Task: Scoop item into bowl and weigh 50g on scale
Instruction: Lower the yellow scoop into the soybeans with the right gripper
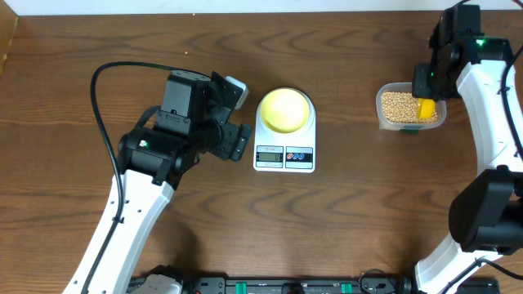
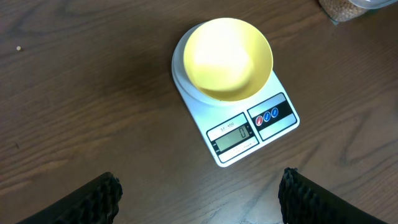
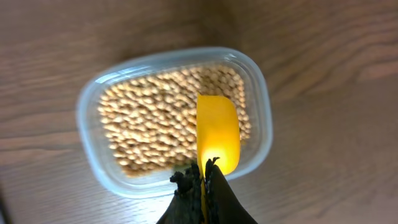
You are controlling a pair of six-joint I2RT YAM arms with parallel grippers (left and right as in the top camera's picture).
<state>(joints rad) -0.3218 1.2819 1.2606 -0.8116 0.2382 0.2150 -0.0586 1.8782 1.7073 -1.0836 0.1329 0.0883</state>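
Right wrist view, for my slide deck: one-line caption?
Shut on a yellow scoop, the right pincer hovers over beans in a clear tub.

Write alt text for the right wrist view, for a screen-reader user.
The right end effector, shut on the handle of a yellow scoop, holds it over a clear plastic tub filled with tan beans. No beans show on the scoop. The tub sits on a brown wooden table.
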